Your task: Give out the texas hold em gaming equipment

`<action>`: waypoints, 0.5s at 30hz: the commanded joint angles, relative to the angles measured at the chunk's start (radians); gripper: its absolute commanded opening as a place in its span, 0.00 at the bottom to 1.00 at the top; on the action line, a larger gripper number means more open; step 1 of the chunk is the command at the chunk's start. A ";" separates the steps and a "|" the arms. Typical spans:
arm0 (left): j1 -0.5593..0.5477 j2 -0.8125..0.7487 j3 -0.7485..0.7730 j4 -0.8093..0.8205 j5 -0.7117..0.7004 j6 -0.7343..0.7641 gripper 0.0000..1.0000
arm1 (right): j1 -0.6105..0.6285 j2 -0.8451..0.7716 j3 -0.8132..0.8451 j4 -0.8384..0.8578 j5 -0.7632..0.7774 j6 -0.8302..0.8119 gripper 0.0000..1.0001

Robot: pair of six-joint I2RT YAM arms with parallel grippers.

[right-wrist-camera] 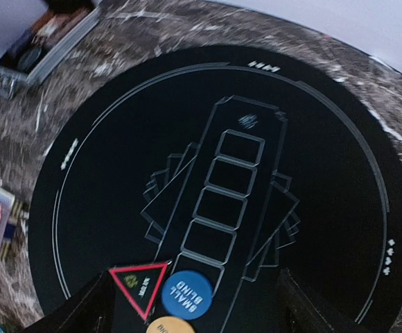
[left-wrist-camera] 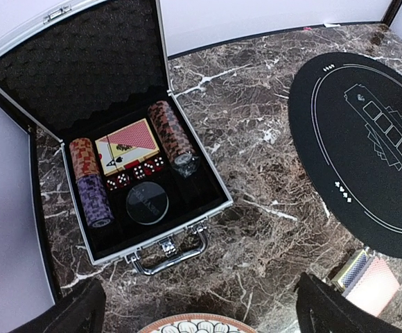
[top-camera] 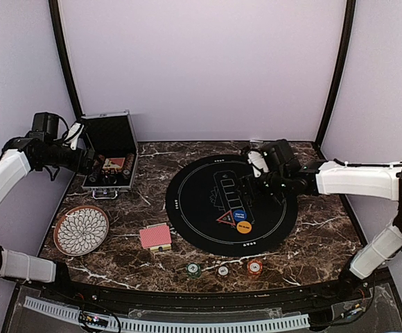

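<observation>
**Markers.** The triangle, blue disc and orange disc lay flat in a close-set cluster on the near part of the mat. The triangle's apex pointed toward the near edge and its flat side faced the printed card boxes. The discs had no long axis.

**Deck**. It lay red back up, off the mat to its left. Its long axis ran roughly left to right, slightly skewed.

**Chips.** The green chip, white chip and red chip sat in a row along the near edge, apart from one another.

**My right pincer**. It hung over the markers, jaws apart, grasping nothing.

**My left pincer**. It was released wide and empty, above the table before the open case, with the plate near.

**Step, as I judged it.** I was fetching one marker from the cluster to set it out.

**Next move.** It would call for lowering straight onto a single piece and pinching across its thin edge without dragging its neighbours. Flat pieces give little to bite.
</observation>
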 commanded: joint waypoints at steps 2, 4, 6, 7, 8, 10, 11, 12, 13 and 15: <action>0.006 -0.028 0.035 -0.105 0.016 0.010 0.99 | 0.126 0.043 -0.013 -0.059 0.030 0.008 0.73; 0.006 -0.029 0.038 -0.115 0.019 0.011 0.99 | 0.158 0.058 -0.026 -0.057 0.033 0.014 0.70; 0.006 -0.029 0.041 -0.126 0.026 0.013 0.99 | 0.180 0.069 -0.041 -0.053 0.033 0.019 0.67; 0.006 -0.029 0.041 -0.132 0.029 0.014 0.99 | 0.186 0.077 -0.049 -0.049 0.030 0.022 0.65; 0.006 -0.028 0.042 -0.135 0.031 0.015 0.99 | 0.191 0.083 -0.056 -0.045 0.025 0.023 0.63; 0.006 -0.028 0.042 -0.142 0.035 0.019 0.99 | 0.203 0.100 -0.060 -0.043 0.017 0.024 0.57; 0.006 -0.028 0.043 -0.144 0.038 0.019 0.99 | 0.207 0.109 -0.059 -0.041 0.014 0.023 0.54; 0.006 -0.028 0.044 -0.144 0.039 0.020 0.99 | 0.211 0.120 -0.057 -0.041 0.010 0.022 0.50; 0.006 -0.027 0.045 -0.145 0.041 0.020 0.99 | 0.214 0.130 -0.054 -0.041 0.004 0.020 0.47; 0.006 -0.026 0.047 -0.144 0.044 0.022 0.99 | 0.218 0.152 -0.047 -0.038 -0.003 0.016 0.44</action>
